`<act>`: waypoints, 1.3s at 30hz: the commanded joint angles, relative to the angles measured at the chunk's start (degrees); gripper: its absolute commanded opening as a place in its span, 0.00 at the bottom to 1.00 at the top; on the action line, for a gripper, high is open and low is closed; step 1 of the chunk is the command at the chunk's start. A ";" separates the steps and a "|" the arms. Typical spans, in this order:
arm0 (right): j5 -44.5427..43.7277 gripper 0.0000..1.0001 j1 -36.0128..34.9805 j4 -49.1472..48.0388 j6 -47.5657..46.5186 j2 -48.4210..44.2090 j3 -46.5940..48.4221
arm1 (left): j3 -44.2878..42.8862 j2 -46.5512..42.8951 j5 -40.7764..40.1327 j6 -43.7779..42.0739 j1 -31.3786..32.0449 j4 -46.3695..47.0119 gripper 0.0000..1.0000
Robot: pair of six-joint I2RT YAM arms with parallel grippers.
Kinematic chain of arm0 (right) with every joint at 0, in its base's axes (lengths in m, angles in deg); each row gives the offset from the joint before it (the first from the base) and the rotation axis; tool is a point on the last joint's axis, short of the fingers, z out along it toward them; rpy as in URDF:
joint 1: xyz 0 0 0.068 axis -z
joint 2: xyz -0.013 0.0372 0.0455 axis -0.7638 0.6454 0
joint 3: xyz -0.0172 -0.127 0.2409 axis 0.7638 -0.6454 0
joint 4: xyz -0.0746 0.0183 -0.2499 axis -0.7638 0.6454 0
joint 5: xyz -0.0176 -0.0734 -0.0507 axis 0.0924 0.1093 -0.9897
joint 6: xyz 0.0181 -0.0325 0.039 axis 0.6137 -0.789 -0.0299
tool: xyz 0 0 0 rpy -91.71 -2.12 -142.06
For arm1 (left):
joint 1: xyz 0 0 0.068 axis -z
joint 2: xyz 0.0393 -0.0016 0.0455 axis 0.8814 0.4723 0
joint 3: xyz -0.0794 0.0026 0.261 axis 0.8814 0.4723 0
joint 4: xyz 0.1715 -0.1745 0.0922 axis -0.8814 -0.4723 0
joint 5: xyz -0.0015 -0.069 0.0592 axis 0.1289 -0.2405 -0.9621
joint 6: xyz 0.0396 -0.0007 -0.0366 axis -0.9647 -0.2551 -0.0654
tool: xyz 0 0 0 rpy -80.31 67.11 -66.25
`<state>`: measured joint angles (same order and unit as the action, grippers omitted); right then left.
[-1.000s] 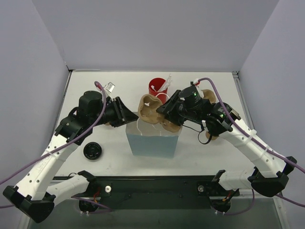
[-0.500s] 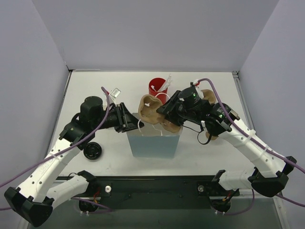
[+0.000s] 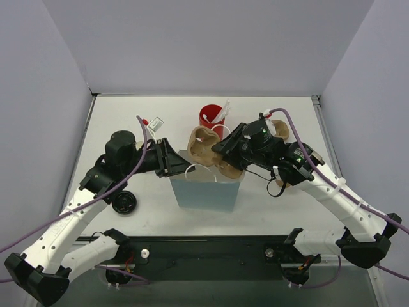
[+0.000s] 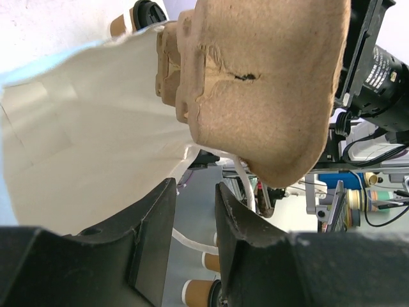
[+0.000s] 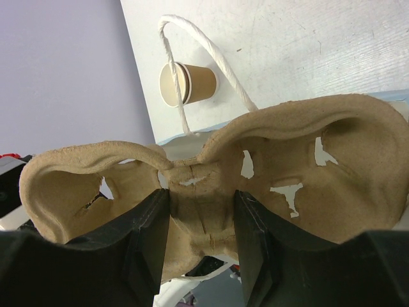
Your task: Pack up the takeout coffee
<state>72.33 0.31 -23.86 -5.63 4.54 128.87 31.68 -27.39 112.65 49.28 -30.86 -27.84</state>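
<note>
You face a white table (image 3: 115,112), faintly scuffed, closed in by three plain lavender walls: a back wall (image 3: 204,45), a left wall (image 3: 38,96) and a right wall (image 3: 377,77). A black rail (image 3: 211,246) runs along its near edge. Your light is soft and even.

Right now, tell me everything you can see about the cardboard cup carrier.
The cup carrier is moulded brown pulp, rough and fibrous, with rounded cup pockets joined by a narrow middle ridge. Several pockets have ragged slits and tears. No cup shows in it. The right gripper pinches the middle ridge, holding the carrier tilted over the open mouth of the blue paper bag. Whether it touches the bag cannot be told.
</note>
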 commanded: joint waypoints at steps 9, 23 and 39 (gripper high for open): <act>-1.84 0.36 -0.08 -1.47 1.04 -0.32 -0.28 | -1.04 -1.72 1.00 -5.33 2.17 1.67 0.41; -1.49 0.36 -0.51 -1.38 0.95 0.82 -0.54 | -2.36 -2.51 -1.38 -10.78 3.84 -3.34 0.41; -4.56 0.36 -3.15 6.86 -2.30 4.42 3.85 | -10.25 -3.31 -9.43 -14.39 4.46 -11.86 0.45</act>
<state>70.88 -1.42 -22.57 -6.13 6.48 129.18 29.10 -29.95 108.94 36.93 -26.59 -36.75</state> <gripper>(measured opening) 0.411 0.440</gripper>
